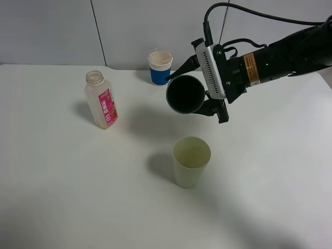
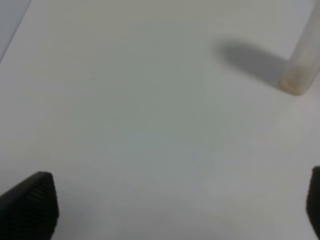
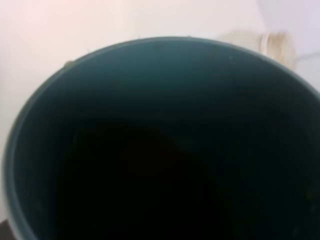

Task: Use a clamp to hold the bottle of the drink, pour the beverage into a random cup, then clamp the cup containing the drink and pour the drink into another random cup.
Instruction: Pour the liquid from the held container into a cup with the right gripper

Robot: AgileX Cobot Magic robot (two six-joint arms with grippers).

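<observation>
Right tool [image 1: 203, 87], clenched on the tipped dark teal plastic cup [image 1: 185, 94], should bring its lip right over the pale yellow-green tapered tumbler [image 1: 191, 162].

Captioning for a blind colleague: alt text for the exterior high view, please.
The right gripper's fingers hold a teal cup tipped sideways in the air, beyond a pale yellow-green cup standing on the white table. An uncapped pink-labelled bottle stands left; a blue-banded white cup at the back.
</observation>
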